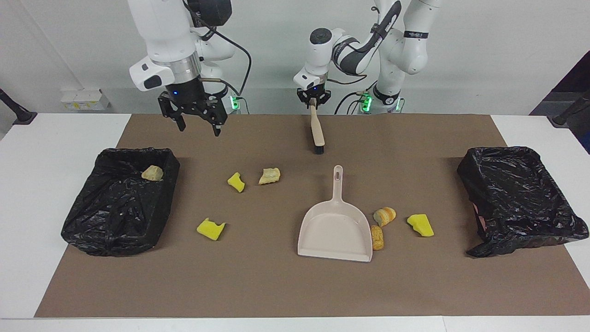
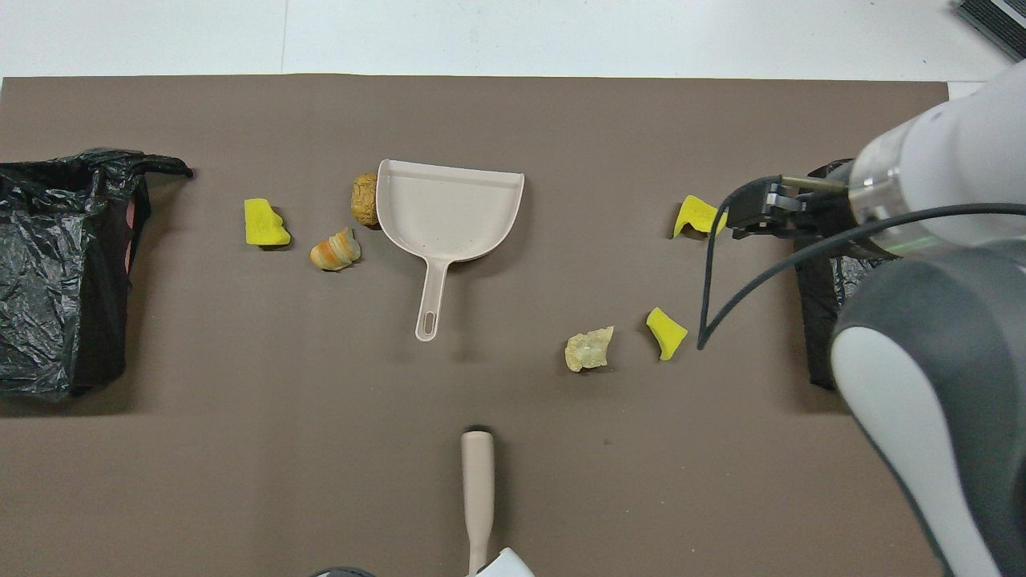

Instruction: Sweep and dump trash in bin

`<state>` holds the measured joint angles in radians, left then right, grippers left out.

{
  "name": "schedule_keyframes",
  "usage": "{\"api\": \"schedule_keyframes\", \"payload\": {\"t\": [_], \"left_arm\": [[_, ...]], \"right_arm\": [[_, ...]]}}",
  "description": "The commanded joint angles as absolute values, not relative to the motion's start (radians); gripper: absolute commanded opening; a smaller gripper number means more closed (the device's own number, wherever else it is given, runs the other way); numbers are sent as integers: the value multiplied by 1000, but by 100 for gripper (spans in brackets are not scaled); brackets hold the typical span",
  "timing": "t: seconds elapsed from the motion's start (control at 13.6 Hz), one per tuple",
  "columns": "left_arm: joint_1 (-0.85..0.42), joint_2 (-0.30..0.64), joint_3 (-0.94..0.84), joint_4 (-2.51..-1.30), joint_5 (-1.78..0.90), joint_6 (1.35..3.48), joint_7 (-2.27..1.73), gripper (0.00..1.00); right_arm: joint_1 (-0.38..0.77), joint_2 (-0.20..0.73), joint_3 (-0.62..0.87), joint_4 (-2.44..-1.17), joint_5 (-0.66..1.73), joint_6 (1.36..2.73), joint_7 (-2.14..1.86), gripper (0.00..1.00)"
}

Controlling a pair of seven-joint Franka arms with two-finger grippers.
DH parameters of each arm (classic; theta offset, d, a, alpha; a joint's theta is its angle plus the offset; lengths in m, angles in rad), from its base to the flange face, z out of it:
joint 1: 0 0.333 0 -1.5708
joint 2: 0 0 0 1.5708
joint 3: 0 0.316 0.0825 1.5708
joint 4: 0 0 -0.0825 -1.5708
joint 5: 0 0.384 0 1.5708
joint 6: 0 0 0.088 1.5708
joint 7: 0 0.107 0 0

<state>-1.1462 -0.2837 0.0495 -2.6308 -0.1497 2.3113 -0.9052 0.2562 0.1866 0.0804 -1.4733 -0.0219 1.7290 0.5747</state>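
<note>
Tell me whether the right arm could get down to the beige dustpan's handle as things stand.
Probably yes. The right hand hangs open and empty near the bin, nothing lies on the beige plastic dustpan's handle, and the left hand holds the beige brush nearer the robots.

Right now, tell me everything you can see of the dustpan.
The dustpan is beige, smooth like plastic, with a shallow flat tray, a raised rim and a slim handle ending in a hanging hole. It lies flat and empty on the brown mat, handle pointing toward the robots, open lip away from them. A tan bread lump rests against its side toward the left arm's end. No gripper touches it.
</note>
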Motion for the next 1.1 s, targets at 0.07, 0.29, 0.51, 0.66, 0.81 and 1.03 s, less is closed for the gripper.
{"api": "schedule_keyframes", "payload": {"t": [0.07, 0.29, 0.51, 0.66, 0.81, 1.03], "left_arm": [[-987, -293, 51, -2597, -143, 2280, -888, 0], [-821, -285, 51, -2576, -103, 2272, -847, 0], [-688, -282, 52, -2528, -91, 2206, -659, 0], [-580, -287, 52, -2465, -86, 2125, -525, 0], [-491, -259, 52, -2383, -86, 2037, -413, 0], [-352, -152, 52, -2242, -83, 1996, -301, 0]], "right_arm": [[372, 368, 75, -1343, -41, 1793, 727, 100], [439, 452, 69, -1290, -55, 1839, 780, 100], [483, 505, 74, -1272, -55, 1870, 825, 100], [526, 560, 69, -1231, -55, 1890, 863, 100], [567, 598, 64, -1213, -64, 1905, 908, 100], [587, 618, 69, -1209, -67, 1924, 928, 100]]}}
